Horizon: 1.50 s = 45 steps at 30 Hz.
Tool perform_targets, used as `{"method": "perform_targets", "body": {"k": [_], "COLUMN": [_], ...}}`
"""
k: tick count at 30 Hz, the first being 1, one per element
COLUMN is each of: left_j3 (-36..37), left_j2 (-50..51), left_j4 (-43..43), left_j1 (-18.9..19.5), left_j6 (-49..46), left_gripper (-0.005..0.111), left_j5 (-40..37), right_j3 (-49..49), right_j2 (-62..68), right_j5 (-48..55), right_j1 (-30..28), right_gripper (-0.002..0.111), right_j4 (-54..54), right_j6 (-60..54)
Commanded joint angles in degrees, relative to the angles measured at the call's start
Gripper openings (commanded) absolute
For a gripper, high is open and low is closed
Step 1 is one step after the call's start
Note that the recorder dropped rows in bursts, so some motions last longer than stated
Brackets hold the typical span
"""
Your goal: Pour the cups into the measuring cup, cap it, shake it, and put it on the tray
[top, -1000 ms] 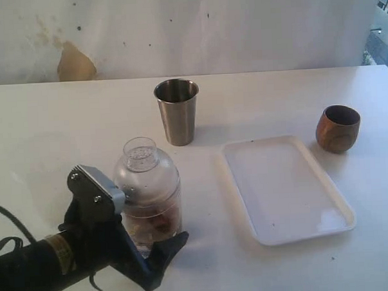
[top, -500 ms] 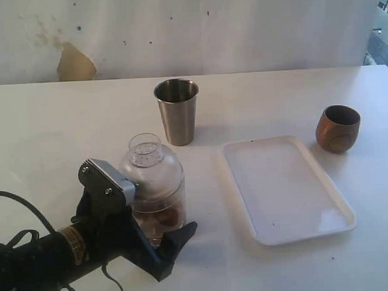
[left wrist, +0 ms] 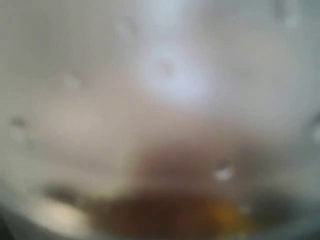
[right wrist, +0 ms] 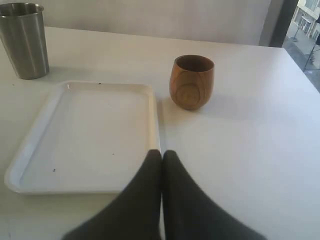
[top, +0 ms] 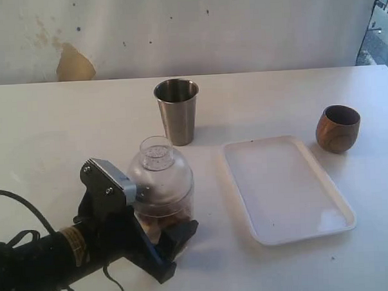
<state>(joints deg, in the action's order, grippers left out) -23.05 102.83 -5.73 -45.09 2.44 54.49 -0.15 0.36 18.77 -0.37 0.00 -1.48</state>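
Observation:
The clear measuring cup, with brown contents in its lower part and its dome cap on, sits between the fingers of my left gripper, which is shut on it left of the white tray. Up close, the left wrist view shows only a blur of the measuring cup. The steel tumbler stands behind it, and the wooden cup is at the tray's far right corner. My right gripper is shut and empty short of the tray, with the wooden cup and the tumbler beyond.
A pale wall with a brown stain runs behind the white table. A black cable trails from the left arm at the front left.
My left gripper has pushed the capped measuring cup to the right, toward the tray, and has only now closed on it. Tumbler, wooden cup and tray have stayed put.

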Motion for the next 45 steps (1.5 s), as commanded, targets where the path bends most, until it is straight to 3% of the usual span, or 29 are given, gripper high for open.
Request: {"method": "perform_targets", "body": {"k": [1, 7, 13, 17, 21, 28, 32, 35, 45], "left_j3": [-0.3, -0.7, -6.7, -10.6, -12.5, -12.5, -10.9, -8.5, -5.6], "left_j2": [-6.3, -20.8, -34.7, -41.2, -45.0, -46.5, -45.3, -43.4, -33.4], "left_j4": [1.0, 7.9, 22.3, 28.2, 34.5, 34.5, 34.0, 33.7, 33.5], "left_j1": [-0.3, 0.0, 4.5, 11.1, 19.7, 35.7, 41.4, 43.6, 44.4], "left_j6": [1.7, 0.0, -21.2, -34.6, -40.8, -51.2, -55.2, -55.8, -77.3], "left_gripper": [0.000, 0.000, 0.000, 0.000, 0.000, 0.000, 0.000, 0.000, 0.000], "left_j5": [2.8, -1.6, -25.2, -34.9, -39.3, -48.0, -49.4, -45.0, -40.4], "right_j3": [0.2, 0.2, 0.2, 0.2, 0.2, 0.2, 0.2, 0.2, 0.2], "right_j2": [-0.4, -0.4, -0.4, -0.4, -0.4, -0.4, -0.4, -0.4, -0.4], "right_j5": [-0.4, -0.4, -0.4, -0.4, -0.4, -0.4, -0.4, -0.4, -0.4], "right_j1": [-0.2, -0.2, -0.2, -0.2, -0.2, -0.2, -0.2, -0.2, -0.2], "right_gripper": [0.000, 0.000, 0.000, 0.000, 0.000, 0.000, 0.000, 0.000, 0.000], "right_j4": [0.0, 0.0, 0.0, 0.0, 0.0, 0.0, 0.0, 0.0, 0.0], "right_j6": [0.2, 0.2, 0.2, 0.2, 0.2, 0.2, 0.2, 0.2, 0.2]}}
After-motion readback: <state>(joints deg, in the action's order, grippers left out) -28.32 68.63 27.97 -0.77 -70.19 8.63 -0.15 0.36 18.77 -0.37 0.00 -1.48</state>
